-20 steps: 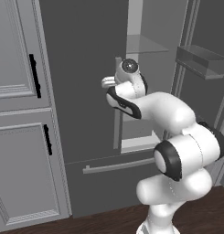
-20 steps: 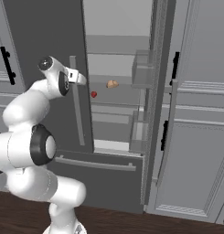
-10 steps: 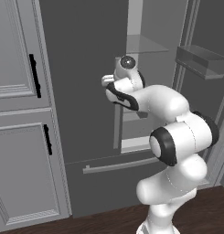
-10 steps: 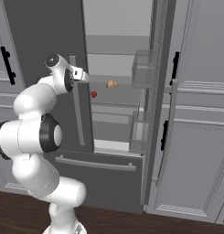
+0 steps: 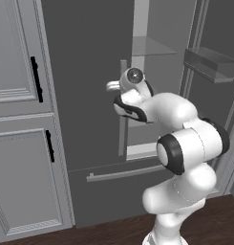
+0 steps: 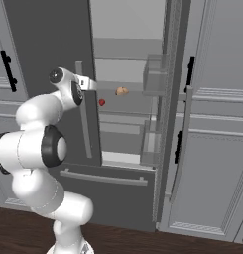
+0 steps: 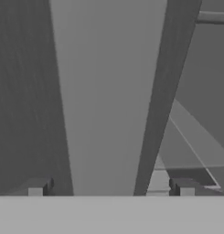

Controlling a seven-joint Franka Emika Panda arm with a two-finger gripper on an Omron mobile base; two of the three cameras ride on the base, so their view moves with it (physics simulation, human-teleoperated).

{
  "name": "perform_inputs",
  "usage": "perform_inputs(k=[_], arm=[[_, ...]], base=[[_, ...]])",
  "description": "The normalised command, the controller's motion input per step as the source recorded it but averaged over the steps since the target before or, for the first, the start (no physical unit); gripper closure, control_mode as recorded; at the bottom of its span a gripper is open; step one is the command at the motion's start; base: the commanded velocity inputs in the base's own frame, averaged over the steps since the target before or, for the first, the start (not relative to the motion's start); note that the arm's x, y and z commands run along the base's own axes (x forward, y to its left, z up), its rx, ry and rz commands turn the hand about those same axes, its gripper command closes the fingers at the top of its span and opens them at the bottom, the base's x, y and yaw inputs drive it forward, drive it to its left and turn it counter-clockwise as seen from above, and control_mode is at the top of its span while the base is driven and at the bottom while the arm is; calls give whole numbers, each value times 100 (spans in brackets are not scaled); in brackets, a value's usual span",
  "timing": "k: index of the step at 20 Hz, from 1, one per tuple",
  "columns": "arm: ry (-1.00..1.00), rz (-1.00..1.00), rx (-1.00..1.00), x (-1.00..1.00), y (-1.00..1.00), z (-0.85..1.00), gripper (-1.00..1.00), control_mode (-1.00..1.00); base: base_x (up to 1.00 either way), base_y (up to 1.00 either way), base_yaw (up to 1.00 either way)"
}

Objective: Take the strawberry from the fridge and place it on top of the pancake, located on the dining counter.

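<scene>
The fridge (image 6: 128,59) stands with its right door swung open and the left one shut, glass shelves showing inside. The arm reaches up beside the closed door's handle (image 6: 85,116). Its fingers (image 7: 35,188) stand wide apart with nothing between them, a light vertical band running up between the tips. The strawberry (image 6: 101,102) sits on a middle shelf, to the lower right of the hand, with a tan item (image 6: 122,91) just beyond. It looks tiny, light, soft, easily bruised; pinching gently across its widest part seems best
</scene>
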Motion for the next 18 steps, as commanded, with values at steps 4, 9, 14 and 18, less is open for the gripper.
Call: perform_inputs(k=[4,9,14,18], arm=[[-13,0,0,10,0,-7,-100,-100],[-1,0,0,13,0,0,100,-100],[-1,-1,0,-9,3,-1,100,-100],[0,-20,0,-71,41,0,100,-100]], base=[[0,0,0],[0,0,0],[0,0,0],[0,0,0]])
